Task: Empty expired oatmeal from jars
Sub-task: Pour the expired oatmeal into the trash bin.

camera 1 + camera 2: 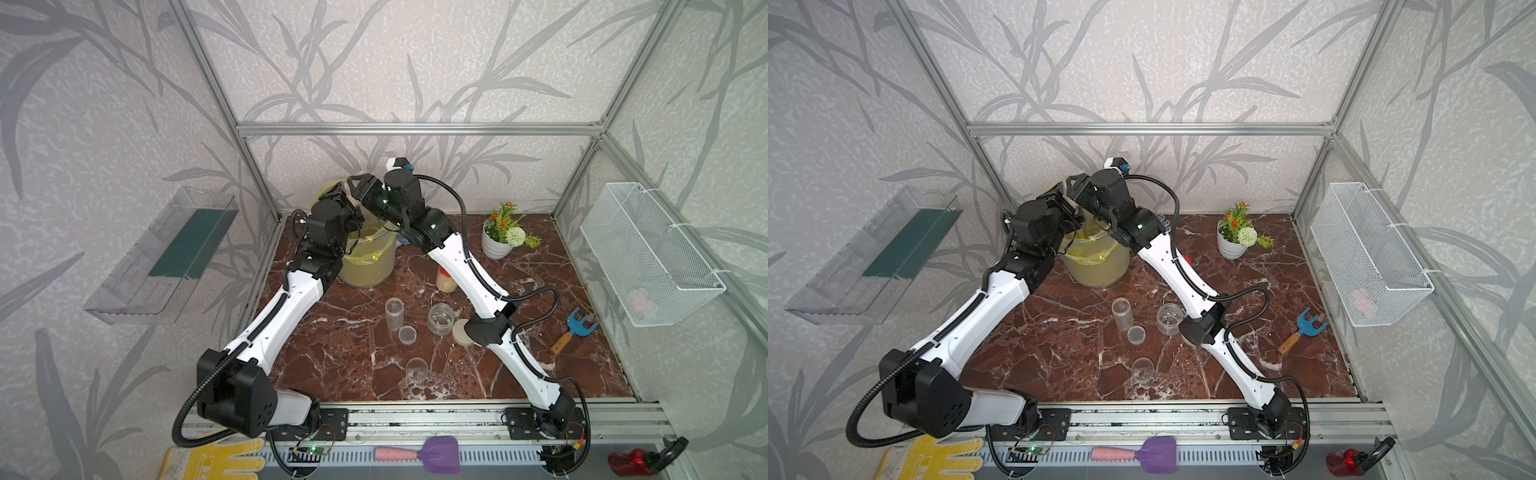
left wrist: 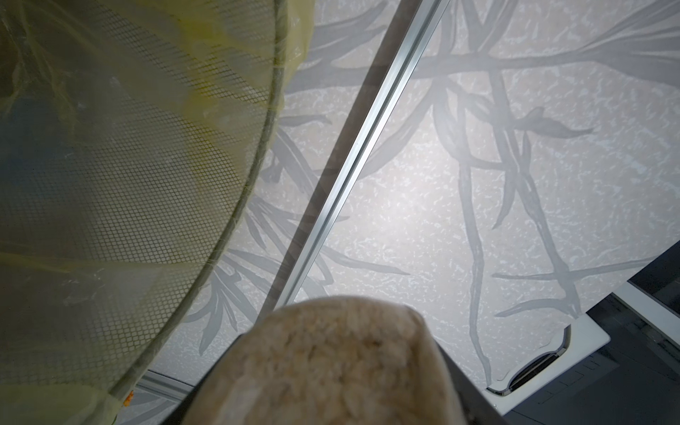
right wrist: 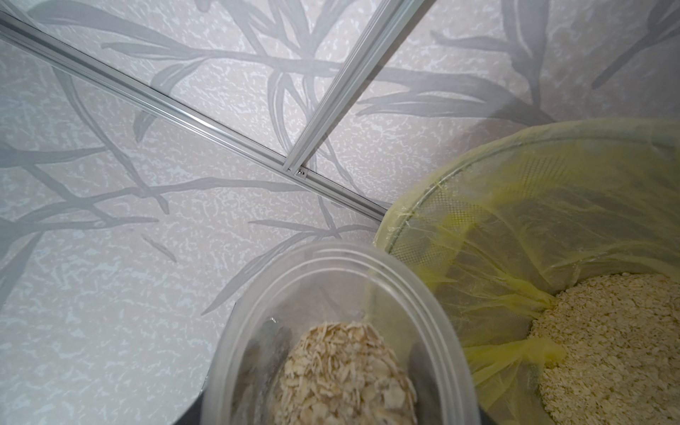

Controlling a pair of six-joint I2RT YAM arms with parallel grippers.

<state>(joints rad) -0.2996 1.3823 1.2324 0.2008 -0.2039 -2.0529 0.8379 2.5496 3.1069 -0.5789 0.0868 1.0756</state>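
Pale wallpaper [image 1: 415, 62] with grey leaf print covered the walls, edged by aluminium rails [image 1: 415, 128]. Desk [image 1: 332, 353] was red-brown, white-veined marble. Clear shelf [image 1: 137, 282] hung left, white mesh basket [image 1: 648, 249] right.

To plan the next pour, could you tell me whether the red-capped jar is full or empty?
Full: the red-capped jar stands capped, oatmeal showing through its clear wall.

The tabletop [image 1: 340, 332] looks glossy marble, the jar [image 3: 320, 279] clear smooth plastic.
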